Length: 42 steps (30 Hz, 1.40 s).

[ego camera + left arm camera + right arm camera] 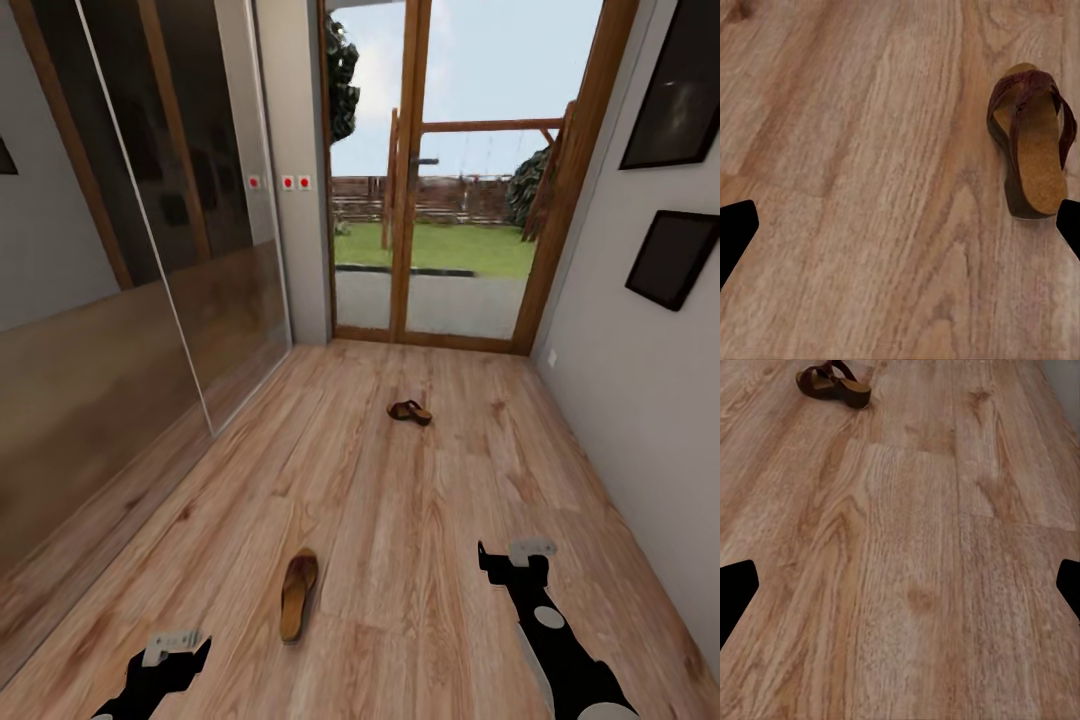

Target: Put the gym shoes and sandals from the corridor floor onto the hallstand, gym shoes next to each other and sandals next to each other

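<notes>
Dark brown leather sandal (298,593) lies on wood-plank floor (420,500) near left hand (176,650) | second sandal (409,411) farther off | both hands apart, empty | step: approach, probably | next: lower left hand over sandal.

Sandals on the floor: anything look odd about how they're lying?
Yes. The near sandal lies flat between the arms, while the far sandal sits well apart toward the glass door, turned crosswise. They are scattered, not paired.
</notes>
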### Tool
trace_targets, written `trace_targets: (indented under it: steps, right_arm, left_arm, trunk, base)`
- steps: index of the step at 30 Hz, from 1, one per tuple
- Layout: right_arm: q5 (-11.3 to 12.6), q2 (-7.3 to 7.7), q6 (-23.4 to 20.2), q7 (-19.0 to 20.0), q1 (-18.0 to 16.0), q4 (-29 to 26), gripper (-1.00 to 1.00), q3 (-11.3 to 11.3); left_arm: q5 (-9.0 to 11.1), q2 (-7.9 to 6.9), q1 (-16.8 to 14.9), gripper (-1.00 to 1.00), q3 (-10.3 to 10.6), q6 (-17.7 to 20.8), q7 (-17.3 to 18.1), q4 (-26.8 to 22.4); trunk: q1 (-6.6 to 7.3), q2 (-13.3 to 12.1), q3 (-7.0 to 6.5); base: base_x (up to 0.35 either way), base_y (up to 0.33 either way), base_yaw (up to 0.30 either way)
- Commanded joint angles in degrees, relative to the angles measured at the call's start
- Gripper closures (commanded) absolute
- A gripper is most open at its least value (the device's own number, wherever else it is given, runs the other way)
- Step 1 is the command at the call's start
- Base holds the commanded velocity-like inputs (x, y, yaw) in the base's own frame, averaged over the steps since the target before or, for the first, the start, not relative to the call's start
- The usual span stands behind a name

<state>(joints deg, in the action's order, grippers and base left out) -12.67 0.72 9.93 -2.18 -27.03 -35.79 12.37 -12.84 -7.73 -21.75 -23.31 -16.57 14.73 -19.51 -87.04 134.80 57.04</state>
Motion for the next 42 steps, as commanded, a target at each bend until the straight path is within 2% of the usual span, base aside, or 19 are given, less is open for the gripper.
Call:
trace_targets:
  steps: [1,16,30,42]
  right_arm:
    - [-0.6,-0.02,0.17,-0.19,-0.04,0.06,-1.0,0.11]
    - [-0.52,-0.02,0.24,-0.23,-0.04,0.02,-1.0,0.2]
    - [-0.51,-0.02,0.26,-0.28,-0.04,0.02,-1.0,0.21]
    - [-0.51,-0.02,0.24,-0.28,-0.04,0.02,-1.0,0.25]
  left_arm:
    - [-0.53,0.02,-0.05,-1.0,-0.49,-0.25,0.32,0.02]
    - [-0.52,0.03,-0.05,-1.0,-0.54,-0.3,0.33,-0.17]
    - [-0.51,0.08,-0.05,-1.0,-0.56,-0.31,0.47,-0.24]
    - [-0.51,0.08,-0.05,-1.0,-0.59,-0.31,0.39,-0.27]
  trunk:
    - [-0.02,0.02,0.05]
    - [-0.02,0.02,0.05]
    - [-0.02,0.02,0.05]
    - [-0.02,0.02,0.05]
  base:
    - [0.29,-0.124,0.0]
    - [0.22,-0.122,0.028]
    - [0.034,-0.014,0.246]
    - [0.221,-0.118,0.276]
